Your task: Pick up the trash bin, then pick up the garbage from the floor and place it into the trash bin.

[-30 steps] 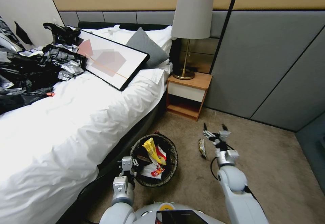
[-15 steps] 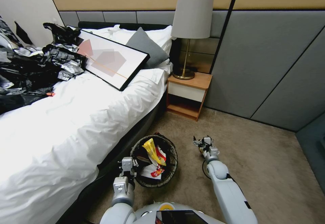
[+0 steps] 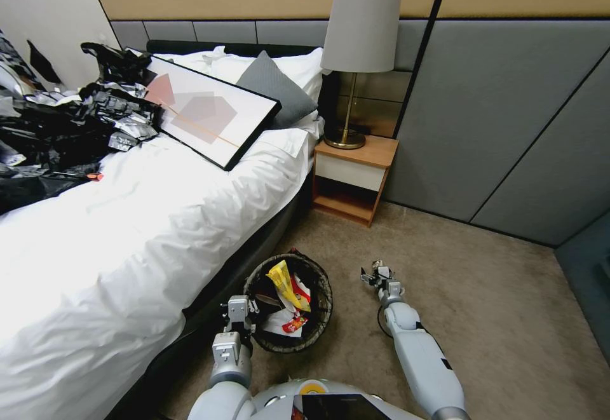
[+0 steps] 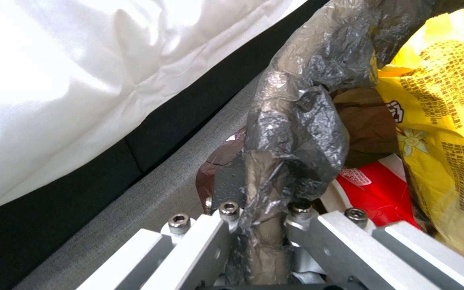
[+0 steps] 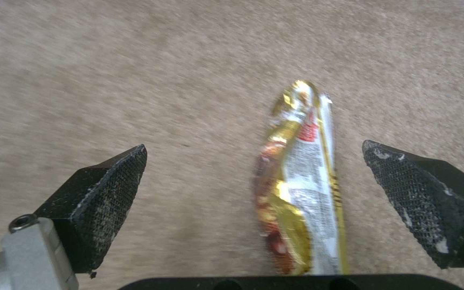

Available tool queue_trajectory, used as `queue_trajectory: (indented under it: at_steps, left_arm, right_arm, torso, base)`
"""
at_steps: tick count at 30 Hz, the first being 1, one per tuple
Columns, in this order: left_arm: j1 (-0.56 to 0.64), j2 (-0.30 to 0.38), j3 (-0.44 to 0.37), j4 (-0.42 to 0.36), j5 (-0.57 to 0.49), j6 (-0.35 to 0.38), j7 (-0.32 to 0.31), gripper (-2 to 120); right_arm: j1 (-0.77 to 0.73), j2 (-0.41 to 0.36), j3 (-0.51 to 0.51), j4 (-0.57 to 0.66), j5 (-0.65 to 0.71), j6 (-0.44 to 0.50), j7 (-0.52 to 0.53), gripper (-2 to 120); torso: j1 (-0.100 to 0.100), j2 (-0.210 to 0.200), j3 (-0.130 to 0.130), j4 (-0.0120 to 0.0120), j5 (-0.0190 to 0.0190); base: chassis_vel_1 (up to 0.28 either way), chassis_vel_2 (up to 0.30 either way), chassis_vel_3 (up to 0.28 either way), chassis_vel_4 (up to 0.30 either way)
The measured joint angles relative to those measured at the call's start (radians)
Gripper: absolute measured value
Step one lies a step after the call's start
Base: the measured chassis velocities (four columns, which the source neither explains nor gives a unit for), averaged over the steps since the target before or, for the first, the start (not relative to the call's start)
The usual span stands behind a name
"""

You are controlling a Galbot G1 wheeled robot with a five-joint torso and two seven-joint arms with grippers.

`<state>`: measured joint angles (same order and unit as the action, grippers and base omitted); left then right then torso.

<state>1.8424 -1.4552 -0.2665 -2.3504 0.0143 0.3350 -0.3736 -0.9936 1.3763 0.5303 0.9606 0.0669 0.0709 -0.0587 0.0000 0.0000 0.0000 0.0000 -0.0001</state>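
Right wrist view gives me the right gripper (image 5: pixel 253 193) with fingers (image 5: pixel 103 201) spread wide astride the wrapper (image 5: pixel 296 189), its long axis running away between them, nothing held.

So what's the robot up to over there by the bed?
It's clearing litter off the carpet. The left end effector is clamped on the bag-lined rim of the trash bin, which already holds several wrappers. The right end effector is low over the floor, fingers open on either side of a gold and silver wrapper, not yet gripping it.
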Motion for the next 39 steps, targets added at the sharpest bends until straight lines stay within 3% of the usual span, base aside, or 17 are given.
queue_trajectory:
  at_steps: [11,19,39]
  left_arm:
    - [0.001,-0.001,0.0,0.0,0.002,-0.001,-0.001,0]
    - [0.003,-0.003,0.001,0.001,0.003,-0.001,-0.002,0]
    - [0.001,-0.004,0.007,0.006,0.006,-0.001,-0.002,0]
  right_arm:
    - [0.071,-0.002,0.019,-0.206,-0.023,0.059,-0.002,100]
    - [0.097,0.002,0.022,-0.298,-0.027,0.11,-0.007,72]
    - [0.081,0.0,0.026,-0.265,-0.025,0.113,0.0,22]
  torso:
    - [0.0,0.0,0.0,0.0,0.0001]
    - [0.0,0.0,0.0,0.0008,0.0001]
    - [0.0,0.0,0.0,-0.0002,0.0002]
  base:
    - [0.0,0.0,0.0,0.0]
    - [0.0,0.0,0.0,0.0]
    - [0.0,0.0,0.0,0.0]
